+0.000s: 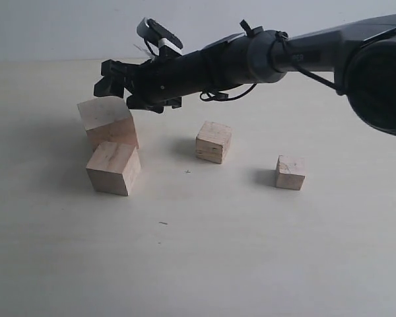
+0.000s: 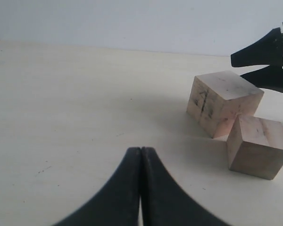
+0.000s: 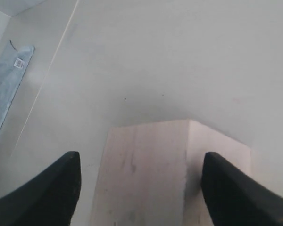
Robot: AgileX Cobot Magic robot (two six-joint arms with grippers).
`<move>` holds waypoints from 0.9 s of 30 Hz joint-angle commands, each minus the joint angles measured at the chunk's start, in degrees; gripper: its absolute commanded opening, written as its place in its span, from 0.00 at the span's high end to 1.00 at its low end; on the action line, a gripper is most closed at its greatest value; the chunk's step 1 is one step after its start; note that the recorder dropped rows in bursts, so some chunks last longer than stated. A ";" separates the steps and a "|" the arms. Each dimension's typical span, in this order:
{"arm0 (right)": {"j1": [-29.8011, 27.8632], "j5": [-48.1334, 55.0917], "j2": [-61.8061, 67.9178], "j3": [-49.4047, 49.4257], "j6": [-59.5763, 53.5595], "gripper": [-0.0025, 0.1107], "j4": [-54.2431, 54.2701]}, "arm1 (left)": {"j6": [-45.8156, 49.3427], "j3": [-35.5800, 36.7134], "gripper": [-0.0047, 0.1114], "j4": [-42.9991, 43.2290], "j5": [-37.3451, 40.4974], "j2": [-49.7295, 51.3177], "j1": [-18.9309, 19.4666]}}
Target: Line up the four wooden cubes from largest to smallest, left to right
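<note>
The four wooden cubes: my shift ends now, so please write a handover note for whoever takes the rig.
Left end effector: shut, holding nothing.
Right end effector: open, fingers either side of the largest cube, not clamped.
Cubes, exterior view: the largest is far left at the back, and the second cube touches it in front. The third cube is mid-table and the smallest cube is furthest right.
Done: sizes roughly descend left to right.
Left: probably separate the two biggest cubes, then bring all four into one row.

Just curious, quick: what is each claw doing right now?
Left gripper: shut, empty.
Right gripper: open, over the largest cube, holding nothing.
</note>
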 commanded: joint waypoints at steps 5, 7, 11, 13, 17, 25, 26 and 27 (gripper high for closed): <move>0.08 0.71 4.79 -7.78 1.14 0.38 -0.27 | -0.14 -0.03 0.96 0.06 -0.12 -0.36 -0.40; 0.08 0.85 5.65 -9.47 1.04 0.38 -0.53 | -0.14 -0.03 0.96 0.06 -0.12 -0.36 -0.76; 0.08 3.56 7.54 -12.55 0.94 0.38 -2.51 | -0.14 -0.03 0.96 0.06 -0.12 -0.36 -0.76; 0.08 6.03 8.40 -13.63 0.94 0.38 -3.49 | -0.14 -0.03 0.96 0.06 -0.12 -0.36 -0.76; 0.33 9.61 9.27 -14.06 0.94 0.38 -4.59 | -0.14 -0.03 0.96 0.06 -0.12 -0.36 -0.76; 2.92 16.29 9.27 -14.06 0.94 0.38 -16.23 | -0.14 -0.03 0.96 0.06 -0.12 -0.36 -0.76; 3.42 16.76 9.27 -14.06 0.94 0.38 -17.71 | -0.14 -0.03 0.96 0.06 -0.12 -0.36 -0.76; 3.89 17.10 9.27 -14.06 0.94 0.38 -18.79 | -0.14 -0.03 0.96 0.06 -0.12 -0.36 -0.76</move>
